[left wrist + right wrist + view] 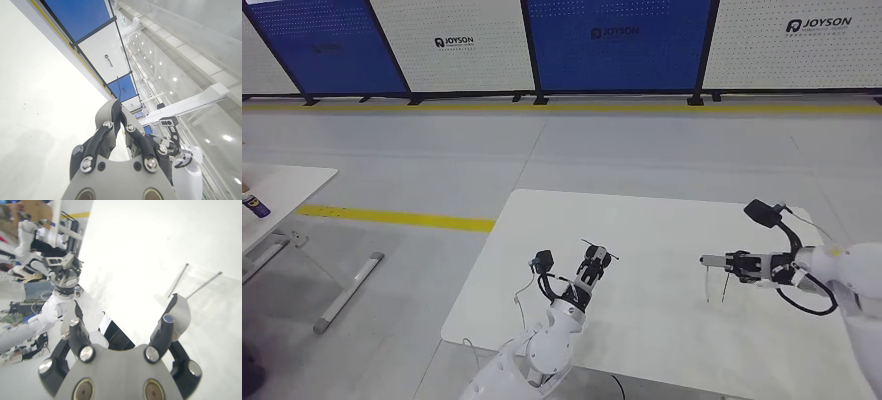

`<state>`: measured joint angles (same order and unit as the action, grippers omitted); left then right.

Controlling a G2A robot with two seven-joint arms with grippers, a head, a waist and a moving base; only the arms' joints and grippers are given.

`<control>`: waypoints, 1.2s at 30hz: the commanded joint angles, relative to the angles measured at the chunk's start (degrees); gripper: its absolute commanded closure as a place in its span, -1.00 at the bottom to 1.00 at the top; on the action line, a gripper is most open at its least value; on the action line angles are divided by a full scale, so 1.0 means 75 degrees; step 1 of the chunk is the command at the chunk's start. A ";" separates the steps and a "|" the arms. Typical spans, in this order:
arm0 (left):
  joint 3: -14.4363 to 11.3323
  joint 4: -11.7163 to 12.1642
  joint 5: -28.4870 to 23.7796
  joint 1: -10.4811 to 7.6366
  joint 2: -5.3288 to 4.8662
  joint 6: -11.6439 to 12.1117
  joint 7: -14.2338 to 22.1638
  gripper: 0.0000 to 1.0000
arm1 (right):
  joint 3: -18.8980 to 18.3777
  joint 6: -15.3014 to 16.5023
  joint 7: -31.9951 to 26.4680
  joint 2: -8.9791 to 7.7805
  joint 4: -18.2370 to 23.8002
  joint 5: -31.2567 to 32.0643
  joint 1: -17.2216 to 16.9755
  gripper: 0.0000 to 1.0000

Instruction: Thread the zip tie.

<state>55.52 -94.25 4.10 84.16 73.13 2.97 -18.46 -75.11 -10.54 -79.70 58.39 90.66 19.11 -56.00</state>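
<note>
My left gripper (119,111) is shut on a thin black zip tie (119,89), whose free end sticks out past the fingertips. In the top view this gripper (594,262) hovers over the near middle of the white table (662,330), with the zip tie (600,246) showing at its tip. My right gripper (124,300) stands open, one finger (177,308) close beside a clear stand (211,294) with two thin metal rods (177,279). Seen from above, the right gripper (712,262) is at the table's right, with the rods (709,288) just below it.
The left arm's gripper (64,270) appears farther off in the right wrist view. A second white table (282,190) with a small can (254,207) stands at the far left. Blue and white panels (617,45) line the back wall.
</note>
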 commanded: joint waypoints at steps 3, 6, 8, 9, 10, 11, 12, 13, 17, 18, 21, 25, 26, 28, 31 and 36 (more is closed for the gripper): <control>0.0000 0.0000 0.0000 0.0000 0.0000 0.0000 0.0000 1.00 | 0.0540 -0.1132 0.0008 -0.0064 -0.0180 0.0650 0.0429 -1.00; 0.0000 0.0000 0.0000 0.0000 0.0000 0.0000 0.0000 1.00 | 0.1089 -0.1192 0.0008 -0.0077 -0.0674 0.1048 0.0765 -1.00; 0.0000 0.0000 0.0000 0.0000 0.0000 0.0000 0.0000 1.00 | 0.1328 -0.1192 0.0008 -0.0037 -0.1014 0.1267 0.1007 -1.00; 0.0000 0.0000 0.0000 0.0000 0.0000 0.0000 0.0000 1.00 | 0.1429 -0.1192 0.0008 -0.0001 -0.1201 0.1122 0.1072 -1.00; 0.0000 0.0000 0.0000 0.0000 0.0000 0.0000 0.0000 1.00 | 0.1562 -0.1192 0.0008 0.0035 -0.1468 0.1042 0.1184 -1.00; 0.0000 0.0000 0.0000 0.0000 0.0000 0.0000 0.0000 1.00 | 0.1668 -0.1192 0.0008 0.0059 -0.1610 0.1066 0.1275 -1.00; 0.0000 0.0000 0.0000 0.0000 0.0000 0.0000 0.0000 1.00 | 0.1790 -0.1192 0.0008 0.0083 -0.1726 0.1084 0.1341 -1.00; 0.0000 0.0000 0.0000 0.0000 0.0000 0.0000 0.0000 1.00 | 0.1838 -0.1192 0.0008 0.0090 -0.1745 0.1092 0.1362 -1.00; 0.0000 0.0000 0.0000 0.0000 0.0000 0.0000 0.0000 1.00 | 0.1838 -0.1192 0.0008 0.0090 -0.1745 0.1092 0.1362 -1.00; 0.0000 0.0000 0.0000 0.0000 0.0000 0.0000 0.0000 1.00 | 0.1838 -0.1192 0.0008 0.0090 -0.1745 0.1092 0.1362 -1.00; 0.0000 0.0000 0.0000 0.0000 0.0000 0.0000 0.0000 1.00 | 0.1838 -0.1192 0.0008 0.0090 -0.1745 0.1092 0.1362 -1.00; 0.0000 0.0000 0.0000 0.0000 0.0000 0.0000 0.0000 1.00 | 0.1717 -0.0760 0.0653 0.0077 -0.1585 0.0915 0.1078 -1.00; 0.0000 0.0000 0.0000 0.0000 0.0000 0.0000 0.0000 1.00 | 0.1629 -0.0627 0.0837 0.0060 -0.1530 0.0838 0.0965 -1.00; 0.0000 0.0000 0.0000 0.0000 0.0000 0.0000 0.0000 1.00 | 0.1371 -0.0299 0.1095 0.0016 -0.1499 0.0511 0.0700 -1.00; 0.0000 0.0000 0.0000 0.0000 0.0000 0.0000 0.0000 1.00 | 0.1090 0.0149 0.1294 -0.0053 -0.1463 0.0282 0.0381 -1.00; 0.0000 0.0000 0.0000 0.0000 0.0000 0.0000 0.0000 1.00 | 0.0981 0.0307 0.1209 -0.0102 -0.1492 0.0149 0.0183 -1.00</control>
<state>55.52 -94.25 4.10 84.16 73.13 2.97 -18.46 -67.89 -8.36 -70.39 57.61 79.62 20.45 -54.63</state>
